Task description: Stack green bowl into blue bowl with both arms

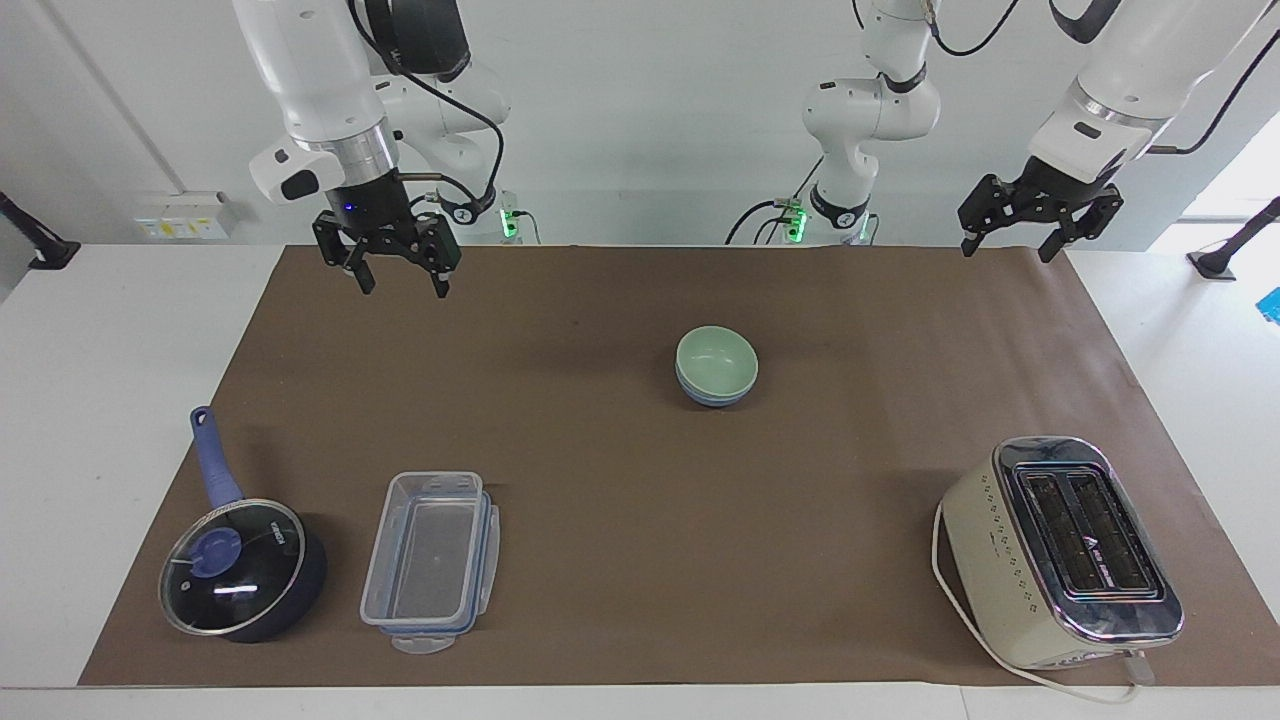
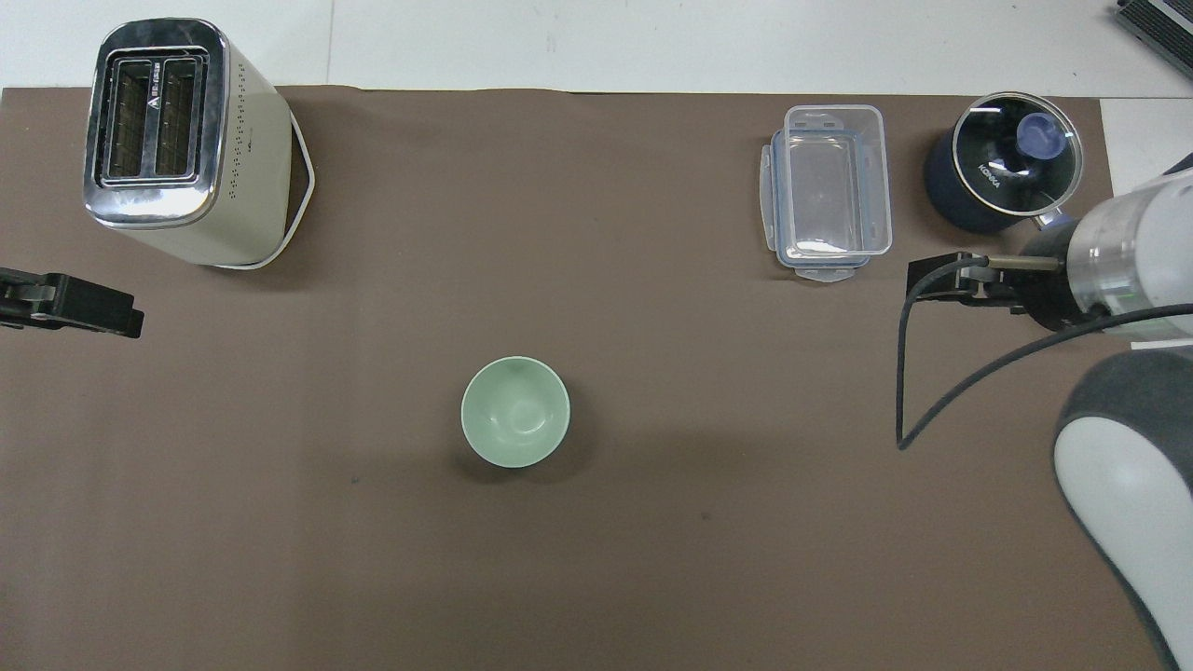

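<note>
small round pale mint-green bowl (image 1: 716, 360) sits nested inside the small round periwinkle-blue bowl (image 1: 712, 397); only a thin blue band shows under the green rim in the facing view, and from overhead the green one hides it wholly. the pair rests upright on the brown paper mat (image 1: 620, 470), about mid-table, nearer the robots than the far-row items.

right gripper (image 1: 396, 279), black two-finger, hangs raised over the mat's edge at the right arm's end, near the robots' side; fingers spread apart, holding nothing. left gripper (image 1: 1012, 240), also black, hangs over the mat's corner at the left arm's end; fingers apart, empty, waiting.

other items, all well apart from the bowls: dark blue saucepan with glass lid (image 1: 240, 565) and clear plastic lidless container (image 1: 432, 560) toward the right arm's end, farther from the robots; cream and chrome two-slot toaster (image 1: 1065, 550) toward the left arm's end, also farther out.

judgement: stacking step looks done, green seated level in blue, no tilt seen. step in hand reads as retreat after release. next move calls for little: bring both arms to rest clear of the bowls, no sweep low across mid-table that could knock the stack.
</note>
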### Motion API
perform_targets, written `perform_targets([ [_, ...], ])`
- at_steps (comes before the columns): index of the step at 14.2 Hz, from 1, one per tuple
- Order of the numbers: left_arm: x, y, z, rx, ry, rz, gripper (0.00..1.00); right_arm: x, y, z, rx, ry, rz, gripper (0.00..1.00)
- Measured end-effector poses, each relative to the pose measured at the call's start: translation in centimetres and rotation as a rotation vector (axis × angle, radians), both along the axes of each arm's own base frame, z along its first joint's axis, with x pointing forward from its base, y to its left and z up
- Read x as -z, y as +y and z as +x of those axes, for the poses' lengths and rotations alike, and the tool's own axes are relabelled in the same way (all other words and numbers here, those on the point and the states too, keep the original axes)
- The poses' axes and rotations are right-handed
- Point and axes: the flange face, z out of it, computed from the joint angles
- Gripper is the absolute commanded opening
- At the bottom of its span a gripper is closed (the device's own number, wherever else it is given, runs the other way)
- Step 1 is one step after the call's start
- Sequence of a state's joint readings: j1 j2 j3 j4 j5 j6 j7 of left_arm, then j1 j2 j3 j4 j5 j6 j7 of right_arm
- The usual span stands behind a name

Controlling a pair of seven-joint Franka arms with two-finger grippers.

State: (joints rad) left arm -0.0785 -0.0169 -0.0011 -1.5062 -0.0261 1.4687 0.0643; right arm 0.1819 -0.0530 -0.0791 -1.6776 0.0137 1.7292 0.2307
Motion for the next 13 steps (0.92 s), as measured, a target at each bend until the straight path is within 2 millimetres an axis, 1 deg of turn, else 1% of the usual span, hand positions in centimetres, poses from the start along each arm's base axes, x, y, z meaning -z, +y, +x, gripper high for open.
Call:
perform_targets([
  [3, 0.0, 0.0, 0.0, 0.000, 0.000, 0.000, 1.00, -1.2, -3.2, -0.4, 0.022, 0.014, -0.004, 1.00],
  [5, 0.0, 0.0, 0.0, 0.000, 0.000, 0.000, 1.00, -2.1, -4.5, -1.0, 0.040, 0.020, -0.003, 1.00],
  [9, 0.0, 0.0, 0.0, 0.000, 0.000, 0.000, 1.00, -5.2, -5.5, -2.7, 0.055, 0.015, 0.001, 1.00],
  [11, 0.0, 0.0, 0.0, 0.000, 0.000, 0.000, 1.00, -5.7, -5.7, -3.2, 0.050, 0.013, 0.001, 1.00],
  [13, 0.0, 0.0, 0.0, 0.000, 0.000, 0.000, 1.00, -5.7, -5.8, -3.2, 0.019, 0.016, -0.002, 1.00],
])
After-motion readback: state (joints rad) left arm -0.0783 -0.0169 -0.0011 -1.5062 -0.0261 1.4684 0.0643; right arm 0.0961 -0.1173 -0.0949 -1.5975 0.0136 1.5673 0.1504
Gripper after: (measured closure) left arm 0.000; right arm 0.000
